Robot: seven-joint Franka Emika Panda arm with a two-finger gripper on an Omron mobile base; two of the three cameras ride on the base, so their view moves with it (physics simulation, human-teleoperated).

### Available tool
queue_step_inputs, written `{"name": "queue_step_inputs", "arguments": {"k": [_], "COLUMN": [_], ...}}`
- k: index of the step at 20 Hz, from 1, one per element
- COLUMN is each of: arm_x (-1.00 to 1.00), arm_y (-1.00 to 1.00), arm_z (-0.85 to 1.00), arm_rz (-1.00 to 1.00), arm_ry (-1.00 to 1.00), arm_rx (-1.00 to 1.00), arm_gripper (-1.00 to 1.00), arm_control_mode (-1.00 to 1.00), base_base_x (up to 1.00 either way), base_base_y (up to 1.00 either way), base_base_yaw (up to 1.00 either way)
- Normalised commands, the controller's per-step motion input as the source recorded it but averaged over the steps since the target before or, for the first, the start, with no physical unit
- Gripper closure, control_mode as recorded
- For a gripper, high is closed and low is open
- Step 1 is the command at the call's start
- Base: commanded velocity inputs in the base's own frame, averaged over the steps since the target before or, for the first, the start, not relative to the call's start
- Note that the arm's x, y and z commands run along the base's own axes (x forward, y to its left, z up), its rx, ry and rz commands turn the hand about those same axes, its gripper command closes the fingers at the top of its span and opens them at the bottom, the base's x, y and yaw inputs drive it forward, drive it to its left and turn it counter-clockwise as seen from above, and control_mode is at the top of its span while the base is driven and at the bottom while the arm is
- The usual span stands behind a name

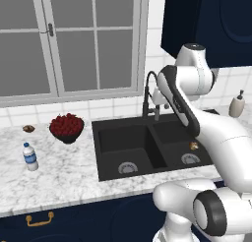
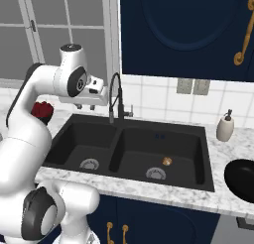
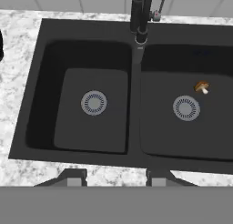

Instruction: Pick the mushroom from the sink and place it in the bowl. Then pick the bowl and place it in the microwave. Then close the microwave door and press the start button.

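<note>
Task at its start: nothing picked or placed yet.
Gripper hangs over the left of the sink, jaws part open, empty; mushroom lies in the right basin by the drain; bowl waits empty on the bench, far right.

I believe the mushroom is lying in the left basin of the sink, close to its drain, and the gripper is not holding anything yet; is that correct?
Not quite: the mushroom lies in the right basin of the sink, just beside that basin's drain, as the hand view shows. The rest stands: the gripper holds nothing.
</note>
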Motion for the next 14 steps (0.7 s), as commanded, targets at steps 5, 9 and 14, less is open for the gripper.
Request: {"name": "queue_step_inputs", "arguments": {"k": [5, 9, 14], "arm_x": [0.05, 0.36, 0.15], "arm_y": [-0.6, -1.0, -0.79], "arm_z": [-0.21, -0.35, -0.57], "arm_rz": [0.0, 0.0, -0.07], "arm_ry": [-0.05, 0.03, 0.12], "arm_rx": [0.07, 0.15, 0.01], "arm_gripper": [-1.0, -1.0, -1.0], "arm_control_mode": [-1.0, -1.0, -1.0], "base_base_x": [0.0, 0.0, 0.0], "base_base_y": [0.0, 0.0, 0.0], "base_base_yaw": [0.0, 0.0, 0.0]}}
